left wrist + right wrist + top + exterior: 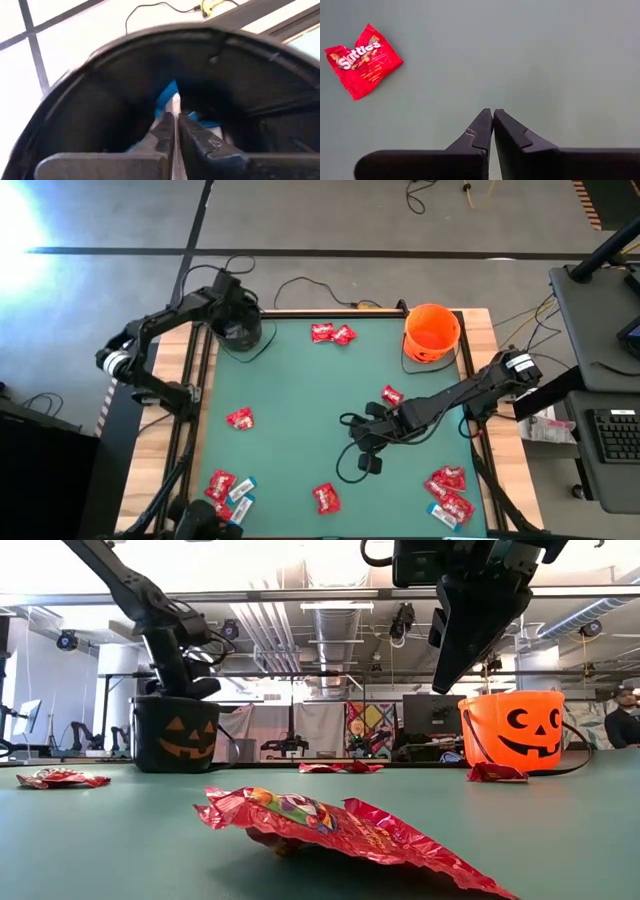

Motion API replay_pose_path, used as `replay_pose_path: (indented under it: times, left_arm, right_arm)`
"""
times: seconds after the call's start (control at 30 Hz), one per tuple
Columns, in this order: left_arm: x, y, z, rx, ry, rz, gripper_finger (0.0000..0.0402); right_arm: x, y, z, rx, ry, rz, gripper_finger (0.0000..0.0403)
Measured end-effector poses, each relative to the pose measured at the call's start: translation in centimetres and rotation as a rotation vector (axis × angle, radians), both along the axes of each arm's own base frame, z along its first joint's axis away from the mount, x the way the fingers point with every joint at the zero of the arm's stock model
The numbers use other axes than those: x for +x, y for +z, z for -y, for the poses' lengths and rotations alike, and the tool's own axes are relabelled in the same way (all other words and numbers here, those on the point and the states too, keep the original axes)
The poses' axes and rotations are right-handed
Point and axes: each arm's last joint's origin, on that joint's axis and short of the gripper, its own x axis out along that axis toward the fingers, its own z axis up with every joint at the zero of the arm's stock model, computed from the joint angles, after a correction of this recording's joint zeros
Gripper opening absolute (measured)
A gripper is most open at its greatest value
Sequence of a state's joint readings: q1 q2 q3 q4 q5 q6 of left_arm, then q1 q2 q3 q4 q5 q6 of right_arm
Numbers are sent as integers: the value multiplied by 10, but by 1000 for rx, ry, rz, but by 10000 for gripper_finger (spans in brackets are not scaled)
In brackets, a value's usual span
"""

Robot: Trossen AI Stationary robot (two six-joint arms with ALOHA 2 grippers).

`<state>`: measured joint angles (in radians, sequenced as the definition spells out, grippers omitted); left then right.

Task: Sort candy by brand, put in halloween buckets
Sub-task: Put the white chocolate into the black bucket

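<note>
Left claw (174, 120) pinches a white-and-blue bar (170, 97) over the black bucket (238, 328); right claw (493, 116) hangs closed above green tabletop (290, 400).

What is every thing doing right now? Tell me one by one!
Left gripper: shut on a white-and-blue bar, inside the black bucket.
Right gripper: shut, empty, above bare table.
Black bucket: upright, back left corner.
Orange bucket: upright, back right corner.
Red packets: lying flat, scattered on the table.
White-and-blue bars: lying among red packets at the front edge.
</note>
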<state>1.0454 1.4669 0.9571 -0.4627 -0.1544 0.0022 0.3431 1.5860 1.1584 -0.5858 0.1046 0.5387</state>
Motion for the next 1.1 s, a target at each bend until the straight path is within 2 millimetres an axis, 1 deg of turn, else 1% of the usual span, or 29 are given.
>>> replay_pose_path:
  times: [0.1, 0.2, 0.27, 0.37, 0.43, 0.5, 0.53, 0.63, 0.73, 0.8, 0.87, 0.93, 1.03, 1.1]
  left_arm:
    - [2, 1, -3, -32, -16, -2, 40]
    - [1, 7, -1, -60, -29, -28, 78]
    - [0, 16, 4, -76, -35, -35, 107]
    - [3, 39, 18, -86, -81, 17, 152]
    - [8, 56, 38, -104, -161, 108, 178]
    - [15, 74, 63, -97, -269, 215, 198]
    - [19, 82, 79, -80, -321, 256, 205]
    - [27, 91, 128, -61, -455, 308, 214]
    - [32, 86, 179, -98, -628, 366, 215]
    - [34, 74, 210, -154, -738, 402, 216]
    - [34, 56, 239, -206, -821, 428, 216]
    - [32, 38, 264, -259, -856, 451, 216]
    - [29, 12, 298, -385, -790, 502, 216]
    - [27, 0, 323, -460, -786, 525, 216]
  right_arm:
    - [0, 0, 0, -8, 12, 0, 13]
    - [0, 0, 0, -13, 23, 1, 13]
    - [0, 0, 0, -19, 33, 1, 13]
    - [0, 0, 0, -32, 57, 3, 13]
    - [0, 0, 0, -42, 70, 4, 13]
    - [0, 0, 1, -57, 66, 8, 13]
    - [0, 0, 1, -66, 61, 11, 13]
    - [0, 0, 1, -73, 59, 13, 13]
    - [0, 0, 1, -99, 106, 17, 13]
    - [1, -1, 1, -125, 150, 35, 13]
    - [4, -3, 2, -146, 194, 70, 13]
    - [7, -3, 4, -161, 221, 109, 13]
    - [12, -3, 9, -167, 222, 151, 13]
    - [14, -2, 12, -172, 219, 163, 13]
